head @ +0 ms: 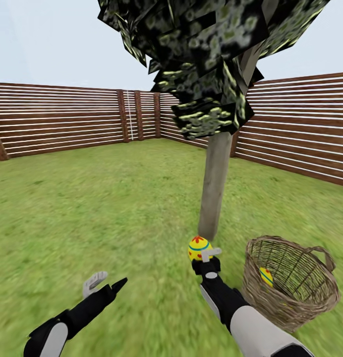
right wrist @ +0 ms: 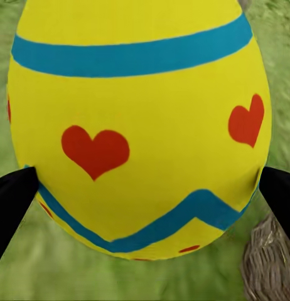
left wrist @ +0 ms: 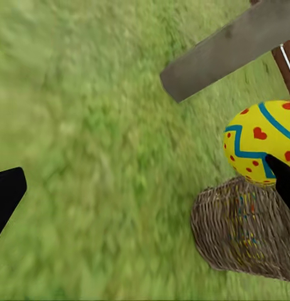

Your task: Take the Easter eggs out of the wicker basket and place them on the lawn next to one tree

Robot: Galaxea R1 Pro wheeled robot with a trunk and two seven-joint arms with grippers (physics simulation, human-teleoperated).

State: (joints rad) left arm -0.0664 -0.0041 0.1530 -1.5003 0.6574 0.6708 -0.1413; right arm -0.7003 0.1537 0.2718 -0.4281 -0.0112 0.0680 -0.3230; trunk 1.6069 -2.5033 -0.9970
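Gripping one egg [head: 199, 248] between its two fingers, the right hand [head: 205, 258] holds it up just near of the tree [head: 214, 186] trunk's foot. In the right wrist view the dark fingertips [right wrist: 13, 194] press the egg's [right wrist: 139, 125] two sides at its widest part, clamped on it, with the long axis running roughly across the fingers' reach, narrow end up. The egg looks to hang above the lawn [head: 117, 198] rather than rest on it, though its height cannot be told.

The relation that matters for the coming move: the trunk's base lies straight beyond the egg, slightly to the right, very close. So the placing probably calls for little more than lowering the hand and letting the egg down onto grass beside the trunk. Being rounded, it may roll once freed, so a low release seems wise.

The basket [head: 290, 282] sits on the grass just right of the right forearm, near the tree, tilted with its mouth toward the robot. One more egg [head: 266, 276] shows inside through the weave; whether a third lies there cannot be told.

The left hand [head: 106, 284] hovers over bare lawn well to the left, fingers apart and holding nothing. The right arm is clearly the nearer one to both tree and basket. A slatted fence [head: 57, 119] closes the far side.
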